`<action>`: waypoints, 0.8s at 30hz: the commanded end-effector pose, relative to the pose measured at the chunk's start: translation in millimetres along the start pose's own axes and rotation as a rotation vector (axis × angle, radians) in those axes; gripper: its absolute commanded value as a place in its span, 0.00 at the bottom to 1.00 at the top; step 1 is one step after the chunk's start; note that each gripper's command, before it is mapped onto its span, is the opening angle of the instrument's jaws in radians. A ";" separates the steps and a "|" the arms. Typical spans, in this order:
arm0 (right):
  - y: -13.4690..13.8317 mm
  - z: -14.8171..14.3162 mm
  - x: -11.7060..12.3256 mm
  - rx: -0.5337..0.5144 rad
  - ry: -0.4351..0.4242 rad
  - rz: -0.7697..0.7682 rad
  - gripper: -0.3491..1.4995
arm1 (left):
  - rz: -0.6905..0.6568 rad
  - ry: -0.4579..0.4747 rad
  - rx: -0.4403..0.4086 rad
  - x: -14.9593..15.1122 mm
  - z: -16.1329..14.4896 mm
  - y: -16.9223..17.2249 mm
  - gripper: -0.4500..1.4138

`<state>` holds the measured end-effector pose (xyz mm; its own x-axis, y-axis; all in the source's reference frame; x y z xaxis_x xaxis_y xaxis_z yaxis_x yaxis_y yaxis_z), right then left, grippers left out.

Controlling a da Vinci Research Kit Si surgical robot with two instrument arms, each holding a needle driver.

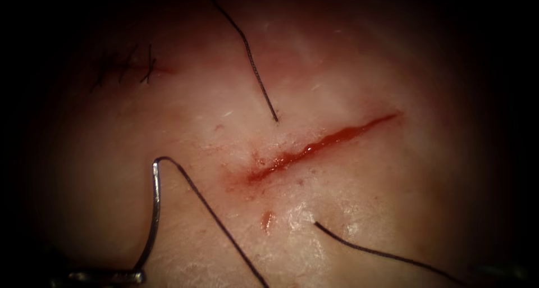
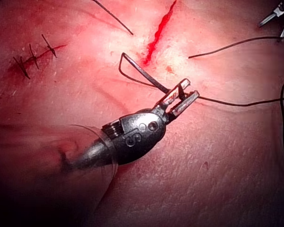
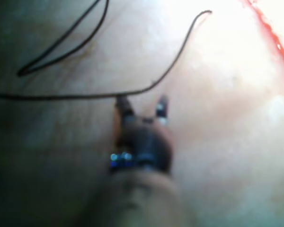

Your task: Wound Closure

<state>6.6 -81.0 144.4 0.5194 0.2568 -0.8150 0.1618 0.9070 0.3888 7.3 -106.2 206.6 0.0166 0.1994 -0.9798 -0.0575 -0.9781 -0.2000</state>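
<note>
The open cut (image 1: 323, 145) runs slantwise across the tissue (image 1: 393, 198) with red fluid in it. My left tool (image 1: 109, 277) is at the lower left, well left of the cut, its jaws (image 2: 191, 89) shut on the curved needle (image 1: 154, 209) near its pointed end. The needle arcs upward, free of the tissue. Thread (image 1: 216, 215) leaves its top end and runs down to the right. My right tool (image 3: 142, 105) stands open, and a strand of thread (image 3: 85, 96) passes by one fingertip (image 3: 123, 103); the same tool (image 2: 278, 18) is far beyond the cut.
One thread end (image 1: 255, 69) meets the tissue just left of the cut. Another strand (image 1: 382, 254) starts on the cut's right side and trails off to the lower right. An older stitched cut (image 1: 126, 66) lies at the upper left.
</note>
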 end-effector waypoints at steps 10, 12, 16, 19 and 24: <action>12.0 -6.0 7.7 0.071 -0.211 -0.093 0.90 | -0.005 0.002 0.000 -0.7 0.8 0.8 0.00; 13.8 -5.7 8.6 0.040 -0.188 -0.097 0.89 | -0.005 0.002 0.000 -0.7 0.8 0.8 0.00; 17.6 -1.8 10.0 -0.121 -0.005 -0.075 0.88 | -0.005 0.002 0.000 -0.8 0.8 0.8 0.00; 17.4 1.0 9.7 -0.184 0.030 -0.061 0.88 | -0.005 0.002 0.000 -0.8 0.8 0.7 0.00; 14.2 7.1 7.9 -0.194 0.053 -0.083 0.87 | -0.005 0.002 0.000 -0.8 0.8 0.7 0.00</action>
<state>18.1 -67.4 146.1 0.4657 0.1865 -0.8651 0.0294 0.9737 0.2257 7.1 -106.0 206.9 0.0167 0.2000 -0.9797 -0.0580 -0.9780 -0.2006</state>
